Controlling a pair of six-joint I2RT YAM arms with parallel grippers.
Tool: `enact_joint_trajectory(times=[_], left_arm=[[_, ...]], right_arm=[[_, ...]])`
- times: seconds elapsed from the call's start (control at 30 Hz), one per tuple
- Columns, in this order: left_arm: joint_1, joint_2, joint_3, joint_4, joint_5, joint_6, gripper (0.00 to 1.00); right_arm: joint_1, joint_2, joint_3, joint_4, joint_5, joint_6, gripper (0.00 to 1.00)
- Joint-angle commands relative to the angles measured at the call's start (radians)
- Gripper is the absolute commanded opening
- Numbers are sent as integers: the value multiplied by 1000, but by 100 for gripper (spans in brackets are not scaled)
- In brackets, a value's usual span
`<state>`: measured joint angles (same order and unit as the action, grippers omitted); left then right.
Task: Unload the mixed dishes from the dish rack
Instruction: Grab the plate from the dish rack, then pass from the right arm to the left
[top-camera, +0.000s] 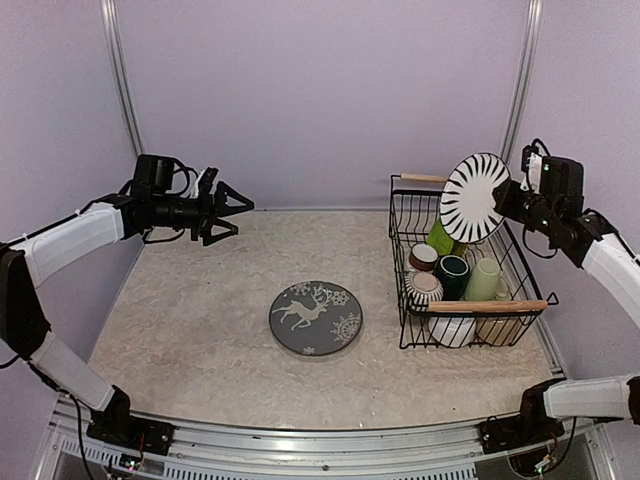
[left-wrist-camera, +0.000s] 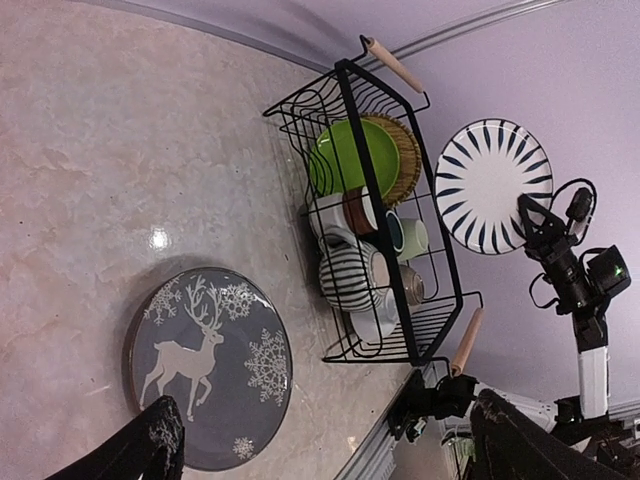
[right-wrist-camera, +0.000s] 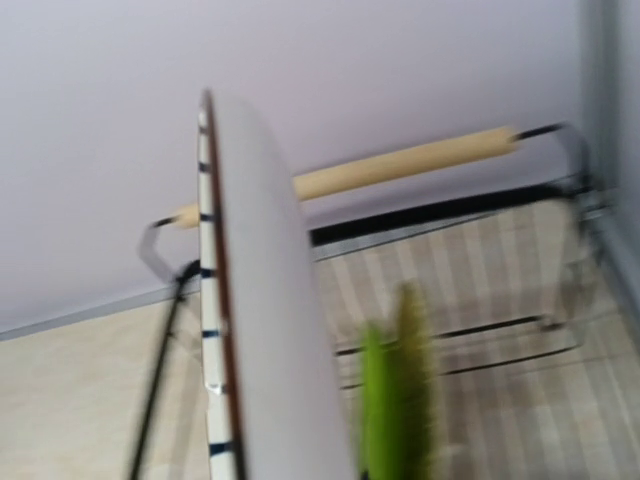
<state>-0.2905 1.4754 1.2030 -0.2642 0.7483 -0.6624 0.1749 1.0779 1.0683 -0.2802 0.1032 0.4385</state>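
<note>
1. Far left, the left pincer (top-camera: 228, 213) hovers over the back of the desk (top-camera: 190, 330). Its jaws are spread wide and hold nothing. It points rightward at the rack but stands well apart from it.
2. In the middle, a grey deer plate (top-camera: 316, 317) lies flat on the desk, between the two arms and near the rack's left side.
3. Next comes the dish rack (top-camera: 400, 215), on the right side of the desk. Its long axis runs front to back, with a wooden handle (top-camera: 487, 306) at each end. Inside it, a green plate (left-wrist-camera: 352, 158) stands on edge at the far end, and mugs (top-camera: 452, 272) sit nearer the front.
4. Above the rack's far end hangs the striped plate (top-camera: 474, 197). It is upright on its edge, its face turned toward the left arm, and it looks clear of the wires.
5. Furthest right, the right pincer (top-camera: 505, 200) pinches that striped plate at its right rim.
   - The bare desk lies to the left of this pincer, beyond the rack's left wall.
   - The plate stands on edge, so I reckon it must cross that wall and be tipped flat before it is laid down, beside the deer plate and not on it.
   - The right arm is plainly the nearer one for the job.
</note>
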Motion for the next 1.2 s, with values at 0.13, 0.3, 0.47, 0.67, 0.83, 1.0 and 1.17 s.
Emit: enact_joint_trajectory(times=[0.13, 0.3, 0.47, 0.67, 0.83, 1.0, 1.17], left_arm=[[-25, 79, 34, 70, 204, -73, 94], [-36, 59, 31, 77, 211, -63, 95], [-66, 44, 30, 82, 222, -35, 96], [-91, 11, 11, 111, 220, -11, 96], [-91, 18, 14, 96, 201, -16, 94], [-78, 29, 8, 109, 207, -29, 87], [-68, 40, 12, 89, 187, -37, 77]], right_arm=[[28, -72, -151, 484, -349, 246, 0], [124, 2, -136, 550, -361, 288, 0], [252, 106, -70, 614, -346, 284, 0], [379, 302, 30, 718, -417, 326, 0], [434, 440, 93, 822, -484, 390, 0], [475, 542, 145, 894, -538, 448, 0], [500, 606, 187, 947, -575, 492, 0]])
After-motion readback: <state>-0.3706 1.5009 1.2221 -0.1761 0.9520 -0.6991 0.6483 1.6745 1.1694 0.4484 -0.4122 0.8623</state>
